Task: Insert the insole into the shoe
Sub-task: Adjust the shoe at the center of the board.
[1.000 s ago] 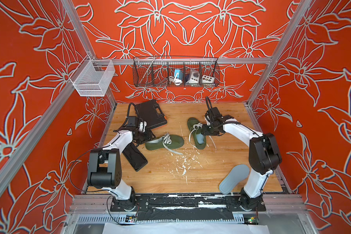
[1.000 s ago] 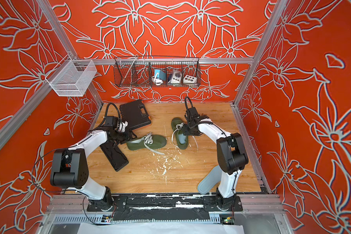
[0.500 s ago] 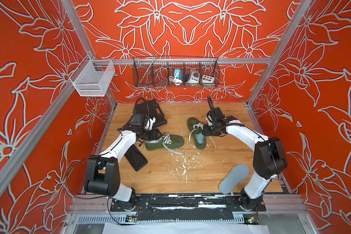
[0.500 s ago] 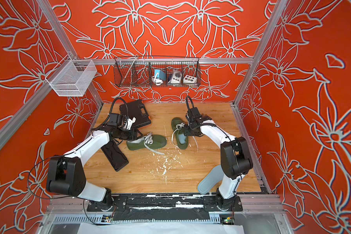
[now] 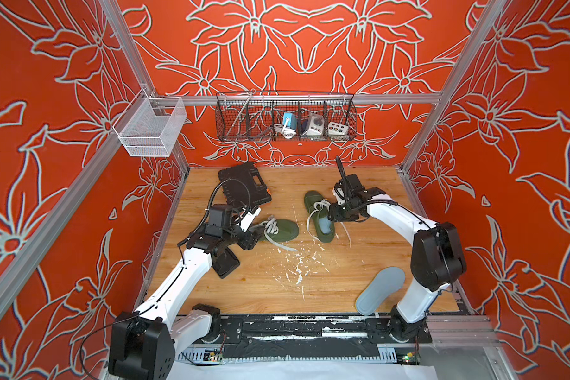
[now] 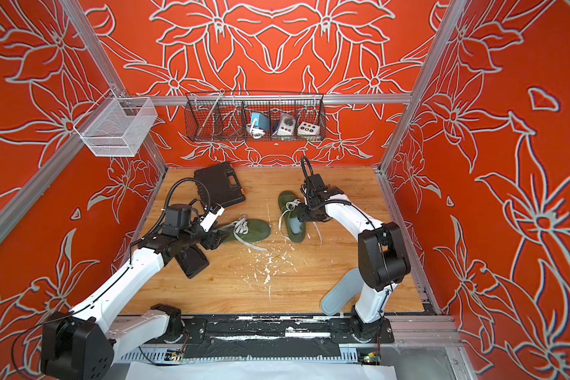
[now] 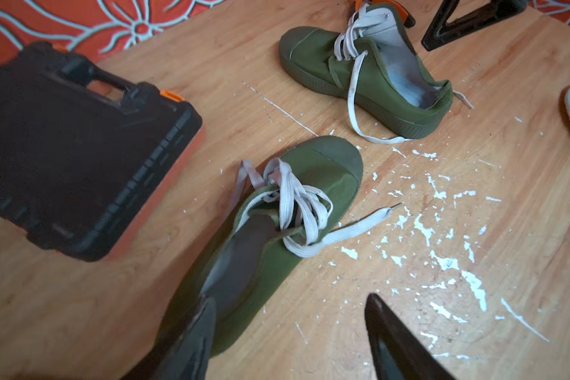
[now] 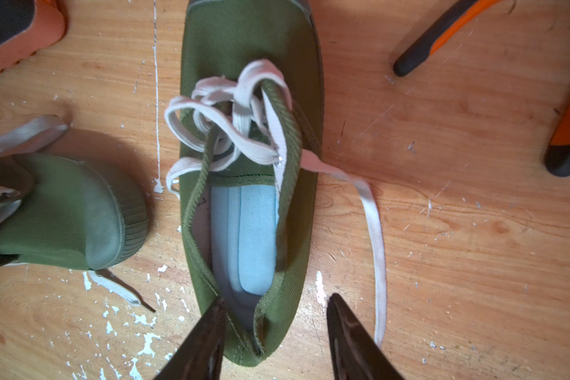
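1. The wooden table (image 5: 277,289) is enclosed by red flower-patterned walls at the back and both sides. Its front middle is bare except for white flecks, leaving open room between the arms.
2. A black tool case (image 5: 244,186) lies at the back left, near the wall.
3. The right-hand shoe (image 5: 320,217), green, runs back to front with its toe toward the back wall. A pale blue fitted insole (image 8: 254,237) lies inside, and the laces hide its front.
4. The left-hand shoe (image 5: 282,230) lies crosswise, its toe pointing at the other shoe's side, near but apart. The left arm covers its heel in both top views.
5. A loose insole (image 5: 380,289) lies slanted at the front right, just beside the right arm's base.
6. The right gripper (image 8: 277,297) has its fingers apart, straddling the right-hand shoe's heel. One finger meets the rim and the other stands clear.
7. The left gripper (image 7: 290,297) has its fingers apart, one against the left-hand shoe's heel.
8. An orange-handled tool (image 8: 441,36) is cut off at the frame edge.
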Robot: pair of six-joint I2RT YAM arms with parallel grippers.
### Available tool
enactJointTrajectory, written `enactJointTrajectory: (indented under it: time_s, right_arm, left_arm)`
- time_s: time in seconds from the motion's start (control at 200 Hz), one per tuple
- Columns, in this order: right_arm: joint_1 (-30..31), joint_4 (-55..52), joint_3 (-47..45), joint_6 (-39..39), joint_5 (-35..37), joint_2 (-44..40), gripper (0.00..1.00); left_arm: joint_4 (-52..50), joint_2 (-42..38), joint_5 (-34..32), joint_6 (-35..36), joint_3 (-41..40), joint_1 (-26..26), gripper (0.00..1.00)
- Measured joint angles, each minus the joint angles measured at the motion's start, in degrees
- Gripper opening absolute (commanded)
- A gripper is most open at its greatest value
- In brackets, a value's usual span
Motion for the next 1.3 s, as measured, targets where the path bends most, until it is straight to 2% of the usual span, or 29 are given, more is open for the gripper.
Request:
enactJointTrajectory:
  time_s: [0.235, 0.505, 0.731, 0.896, 1.301]
  right_arm:
    - [-0.02, -0.57, 0.52, -0.48, -0.09, 0.07, 0.51]
    - [-0.13, -1.53, 0.55, -1.68, -0.09, 0.07, 0.52]
    - [-0.63, -1.9, 0.63, -1.84, -0.09, 0.07, 0.51]
    - [-0.79, -1.9, 0.63, -1.97, -0.11, 0.07, 0.51]
    - [-1.27, -1.9, 0.61, -2.05, -0.46, 0.07, 0.51]
  left_arm:
    - [-3.1, 12.31, -0.5, 6.47, 6.54, 0.0, 0.7]
    - [-5.07, 17.81, -2.21, 9.97, 9.35, 0.0, 0.64]
    - [-5.6, 21.18, -2.19, 10.36, 9.66, 0.0, 0.57]
    - [-6.05, 22.77, -2.38, 10.32, 10.8, 0.0, 0.56]
    - [-6.91, 25.55, -1.6, 8.79, 12.39, 0.0, 0.33]
